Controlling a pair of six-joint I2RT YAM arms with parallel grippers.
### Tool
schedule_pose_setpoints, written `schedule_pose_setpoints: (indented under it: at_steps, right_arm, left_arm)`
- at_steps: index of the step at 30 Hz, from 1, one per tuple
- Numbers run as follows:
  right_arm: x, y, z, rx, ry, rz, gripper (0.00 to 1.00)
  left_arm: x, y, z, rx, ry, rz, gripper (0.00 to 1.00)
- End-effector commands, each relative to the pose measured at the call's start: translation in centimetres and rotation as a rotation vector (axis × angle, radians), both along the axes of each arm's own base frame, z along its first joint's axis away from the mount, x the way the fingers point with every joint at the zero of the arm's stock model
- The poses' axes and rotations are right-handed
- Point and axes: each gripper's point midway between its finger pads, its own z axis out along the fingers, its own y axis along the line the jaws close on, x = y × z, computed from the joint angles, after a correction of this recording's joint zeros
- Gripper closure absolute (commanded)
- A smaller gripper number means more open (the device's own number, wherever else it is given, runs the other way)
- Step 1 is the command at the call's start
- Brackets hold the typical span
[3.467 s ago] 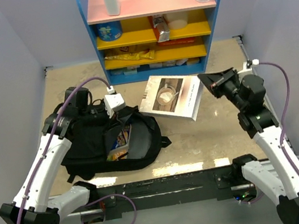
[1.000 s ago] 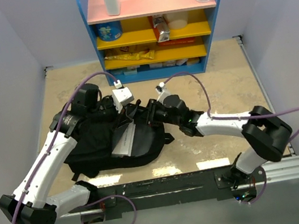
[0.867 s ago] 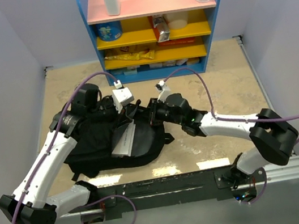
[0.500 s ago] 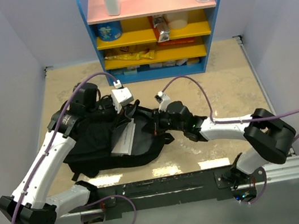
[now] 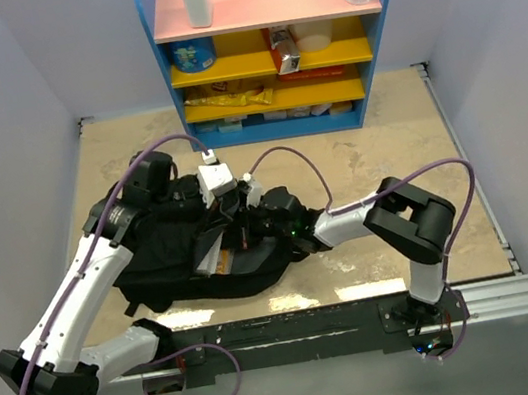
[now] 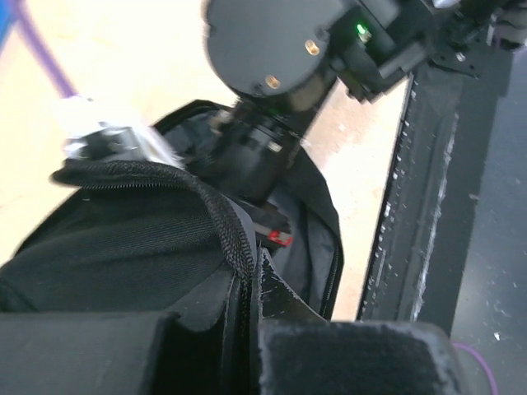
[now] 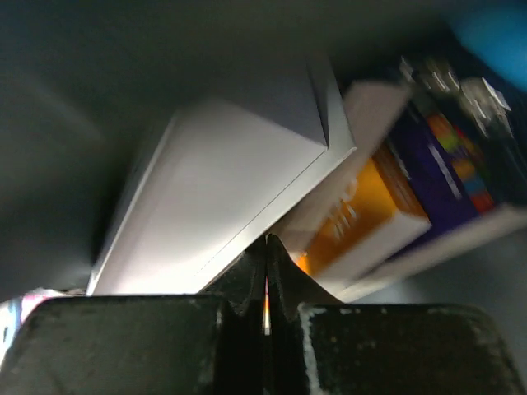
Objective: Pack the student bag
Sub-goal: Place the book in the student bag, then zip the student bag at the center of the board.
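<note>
The black student bag (image 5: 166, 249) lies at the left of the table with its mouth held open. My left gripper (image 5: 225, 202) is shut on the bag's zipper edge (image 6: 235, 239), with the fingertips (image 6: 280, 296) pinching the rim. My right gripper (image 5: 244, 229) reaches inside the bag's mouth. In the right wrist view it (image 7: 266, 243) is shut, with only a thin slit between the tips, which press against the edge of a white book (image 7: 222, 181). An orange and purple book (image 7: 387, 206) lies beside the white one. The white book's edge (image 5: 209, 257) shows inside the bag.
A blue shelf unit (image 5: 271, 54) with yellow boards, snack packs and two bottles stands at the back. A black rail (image 5: 345, 316) runs along the table's near edge. The right arm's wrist (image 6: 272, 49) fills the bag's mouth in the left wrist view.
The white book went from the table into the bag. My right arm has pushed left and deeper into the bag's mouth, and the book has slid further in. The left gripper kept its hold on the rim.
</note>
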Motion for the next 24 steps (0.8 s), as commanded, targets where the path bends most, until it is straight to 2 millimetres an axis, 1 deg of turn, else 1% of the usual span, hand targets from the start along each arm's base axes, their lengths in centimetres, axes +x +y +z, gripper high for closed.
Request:
schedule_pose_setpoints:
  at_steps: [1,2,3,4,5,6,7,8,9,10,12,13,14,15,16,17,18,19,20,21,23,24]
  right_arm:
    - [0.7,0.9,7.0,0.13,-0.128,0.003,0.98]
    - [1.2,-0.1,6.7,0.08,-0.142,-0.026,0.85]
    - [2.0,-2.5,4.1,-0.046,-0.155,-0.071,0.8]
    - [2.0,-4.1,6.8,-0.034,-0.209,-0.105,0.76]
    - [2.1,-5.6,6.8,-0.069,-0.229,-0.127,0.62]
    - [2.1,-8.0,5.3,-0.154,-0.23,-0.151,0.57]
    - [2.0,-9.6,7.7,-0.134,-0.28,-0.184,0.54]
    - [2.1,-10.9,8.3,-0.149,-0.304,-0.215,0.49]
    - [2.2,-12.8,7.0,-0.233,-0.297,-0.239,0.47]
    - [2.9,-14.6,8.3,-0.258,-0.332,-0.323,0.46]
    - [3.8,-17.0,7.7,-0.352,-0.317,-0.403,0.42]
    - [4.5,-17.6,7.9,-0.365,-0.322,-0.432,0.41]
    - [5.0,-17.8,7.7,-0.375,-0.317,-0.444,0.41]
    - [6.2,-18.2,8.0,-0.374,-0.315,-0.478,0.41]
    - [6.8,-18.2,8.0,-0.375,-0.309,-0.49,0.41]
    - [7.7,-17.9,6.7,-0.395,-0.283,-0.475,0.41]
    - [8.6,-17.2,7.6,-0.375,-0.289,-0.478,0.41]
    - [9.1,-16.7,7.6,-0.374,-0.285,-0.471,0.42]
    - [9.2,-15.8,7.5,-0.365,-0.28,-0.43,0.44]
    - [9.7,-14.8,7.5,-0.359,-0.288,-0.403,0.46]
    - [9.6,-13.7,7.4,-0.328,-0.293,-0.356,0.52]
    - [9.2,-13.4,7.3,-0.298,-0.297,-0.338,0.53]
  left_arm:
    - [-2.2,-0.7,-0.2,-0.058,-0.009,-0.105,1.0]
    - [-2.4,-0.4,-0.6,-0.041,-0.014,-0.114,1.0]
    - [-2.6,-0.1,-1.0,-0.028,-0.015,-0.118,1.0]
    - [-3.4,0.4,-1.6,-0.007,0.004,-0.128,1.0]
    - [-3.7,0.6,-1.9,0.008,-0.011,-0.152,1.0]
    - [-4.0,0.9,-2.3,0.022,-0.01,-0.162,1.0]
    - [-4.7,1.5,-2.8,0.043,0.008,-0.169,1.0]
    - [-5.0,1.7,-3.1,0.057,-0.001,-0.189,1.0]
    - [-5.9,2.2,-3.9,0.078,0.036,-0.208,1.0]
    - [-6.3,2.3,-4.1,0.081,0.039,-0.229,1.0]
    - [-6.6,2.4,-4.2,0.091,0.04,-0.258,0.93]
    - [-6.5,2.3,-4.5,0.096,0.061,-0.263,0.87]
    - [-6.5,2.2,-4.8,0.101,0.07,-0.278,0.71]
    - [-6.9,2.1,-5.1,0.104,0.097,-0.296,0.66]
    - [-7.1,1.8,-5.8,0.115,0.139,-0.319,0.61]
    - [-7.3,1.5,-6.1,0.117,0.162,-0.332,0.49]
    - [-8.0,0.9,-6.3,0.11,0.186,-0.369,0.43]
    - [-8.3,0.5,-6.9,0.115,0.213,-0.39,0.36]
    - [-8.5,0.1,-7.0,0.113,0.232,-0.394,0.21]
    - [-8.7,-0.6,-6.9,0.106,0.225,-0.417,0.15]
    - [-8.2,-1.1,-6.6,0.104,0.228,-0.405,0.1]
    - [-6.8,-1.4,-5.7,0.109,0.174,-0.38,0.09]
